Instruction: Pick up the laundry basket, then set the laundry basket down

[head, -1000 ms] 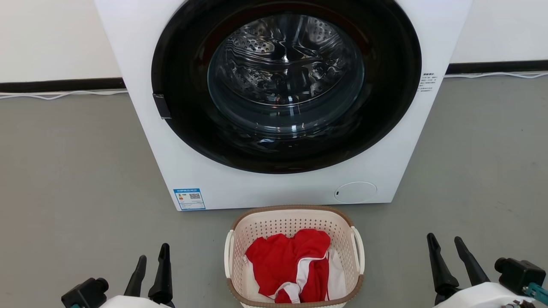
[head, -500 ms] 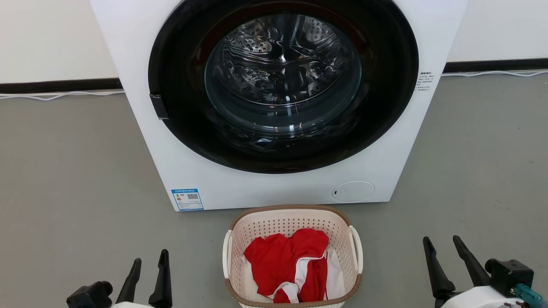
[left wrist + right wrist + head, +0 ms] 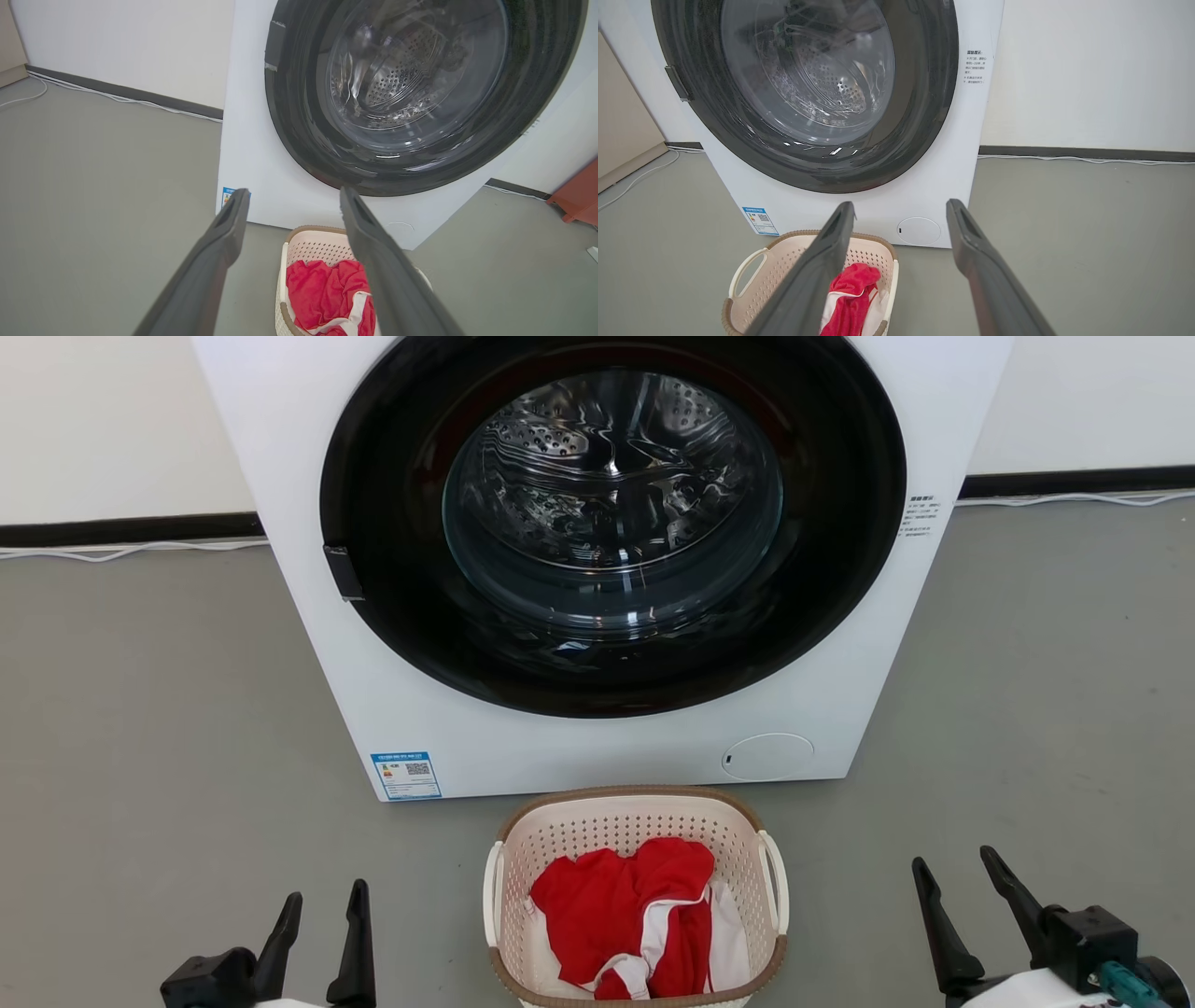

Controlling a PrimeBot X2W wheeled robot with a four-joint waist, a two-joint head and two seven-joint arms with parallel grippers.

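- Head view: cream perforated plastic laundry basket [image 3: 635,823], brown-rimmed, holding red cloth [image 3: 607,905], sits on grey floor [image 3: 177,709] at 6 o'clock, before white washing machine [image 3: 560,761].
- Spread apart, empty: left fingers [image 3: 356,943] at 7 o'clock, right fingers [image 3: 936,919] at 5 o'clock.

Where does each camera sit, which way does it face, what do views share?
Head view: on the head, looking down at washing machine and laundry basket; left hand, right hand at bottom.
Left wrist view: on the left wrist, along its fingers toward the machine.
Right wrist view: on the right wrist, same aim, own fingers.
Shared: machine, basket, red cloth.
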